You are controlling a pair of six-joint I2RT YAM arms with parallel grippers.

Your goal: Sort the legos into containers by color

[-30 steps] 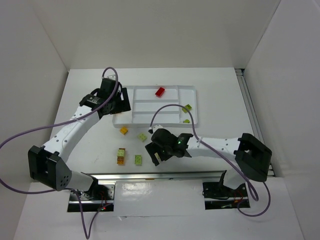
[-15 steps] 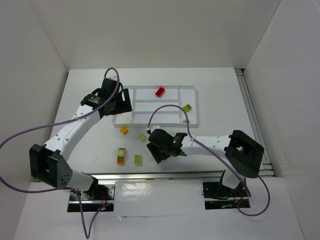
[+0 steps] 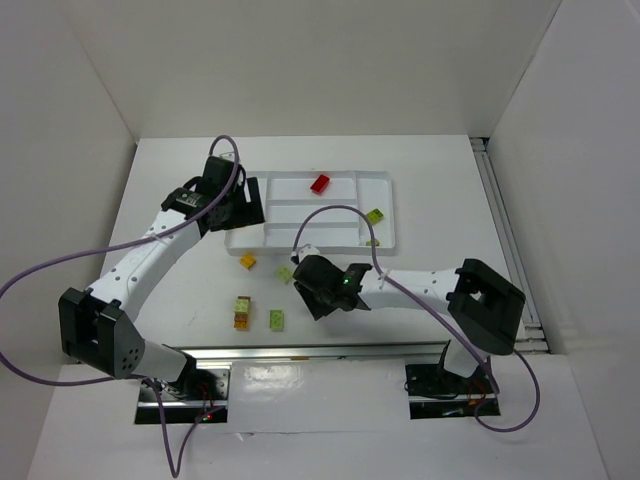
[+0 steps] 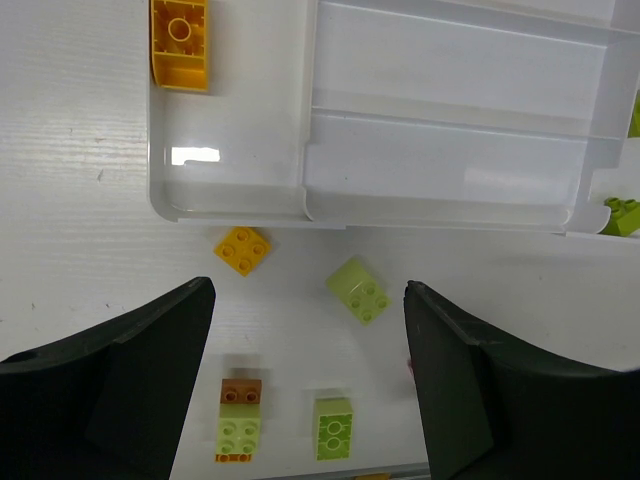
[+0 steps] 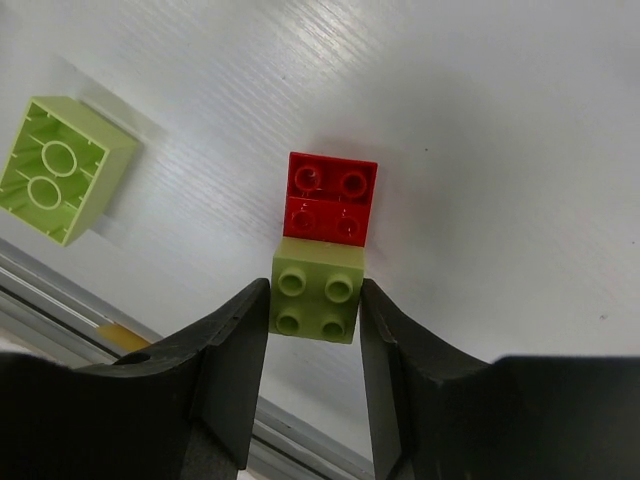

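Over the left end of the white tray [image 4: 230,212], the left tool [image 4: 308,292] hangs with its fingers spread wide and nothing between them. An orange-yellow brick [image 4: 180,40] lies in the tray's end compartment. On the surface [image 4: 80,200] below that tool sit a yellow brick [image 4: 241,250], a pale green brick [image 4: 359,290], a green-on-orange stack [image 4: 238,422] and another green brick [image 4: 332,428]. Further right, the right tool [image 5: 314,288] is low at the surface, its fingers pressed against both sides of the green half of a red-and-green pair [image 5: 322,240]. The pair's long axis runs straight out along the fingers, with the red half beyond the tips. An upturned green brick [image 5: 60,170] lies apart to one side. The right arm is much the nearer, and nothing seems to block a lift toward the tray, where a red brick [image 3: 320,184] lies.
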